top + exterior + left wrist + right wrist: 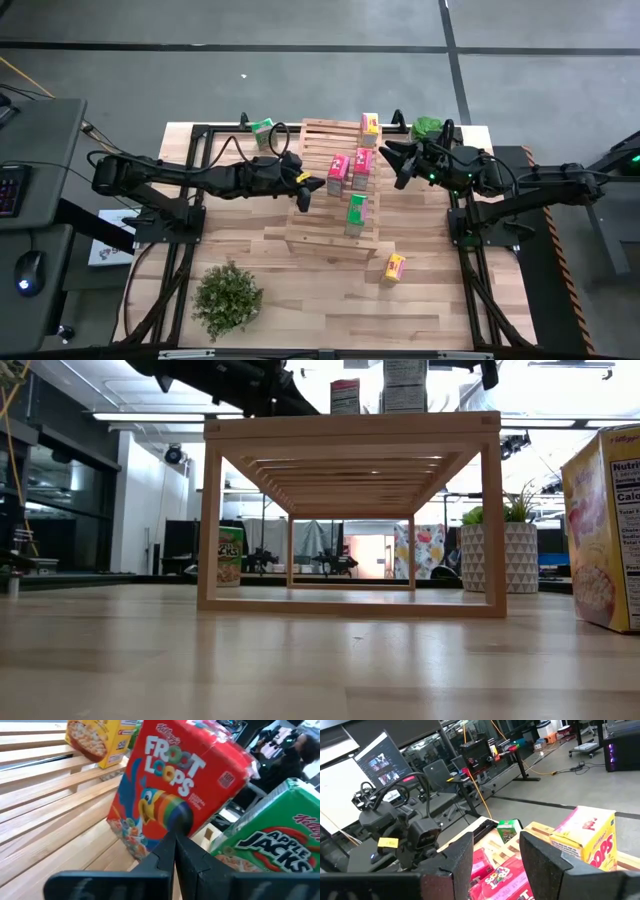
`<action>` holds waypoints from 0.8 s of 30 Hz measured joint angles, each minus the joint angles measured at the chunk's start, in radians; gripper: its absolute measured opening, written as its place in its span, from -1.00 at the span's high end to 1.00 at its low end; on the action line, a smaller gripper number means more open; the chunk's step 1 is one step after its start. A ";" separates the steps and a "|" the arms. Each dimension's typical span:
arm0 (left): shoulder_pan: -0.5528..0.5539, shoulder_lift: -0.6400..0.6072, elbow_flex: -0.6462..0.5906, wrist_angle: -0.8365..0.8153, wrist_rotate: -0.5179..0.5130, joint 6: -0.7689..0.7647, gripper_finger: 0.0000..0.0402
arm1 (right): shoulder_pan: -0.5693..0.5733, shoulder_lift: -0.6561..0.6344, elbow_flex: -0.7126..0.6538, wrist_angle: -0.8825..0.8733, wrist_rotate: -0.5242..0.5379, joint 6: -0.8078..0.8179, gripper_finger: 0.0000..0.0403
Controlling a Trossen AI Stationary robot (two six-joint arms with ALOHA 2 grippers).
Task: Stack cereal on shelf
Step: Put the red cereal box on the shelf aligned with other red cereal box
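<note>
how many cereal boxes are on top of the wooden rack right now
4 on the rack: a yellow box at the far edge, two pink-red boxes mid-rack, and a green box nearer the front. Another green box and yellow box sit on the table.

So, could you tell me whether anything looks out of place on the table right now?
Two boxes are off the wooden rack: a yellow cereal box lies on the tabletop beside its near right corner, and a green cereal box stands off its far left corner. The rest sit on the rack.
</note>
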 joint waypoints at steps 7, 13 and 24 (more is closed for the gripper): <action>0.000 0.000 0.000 0.054 0.019 0.000 1.00 | 0.000 0.000 0.000 0.000 0.000 0.000 0.24; 0.000 0.000 0.000 0.066 0.051 -0.003 1.00 | 0.000 0.000 0.000 0.000 0.000 0.000 0.24; -0.005 0.000 0.000 0.065 0.078 -0.027 1.00 | 0.000 0.000 0.000 0.000 0.000 0.000 0.24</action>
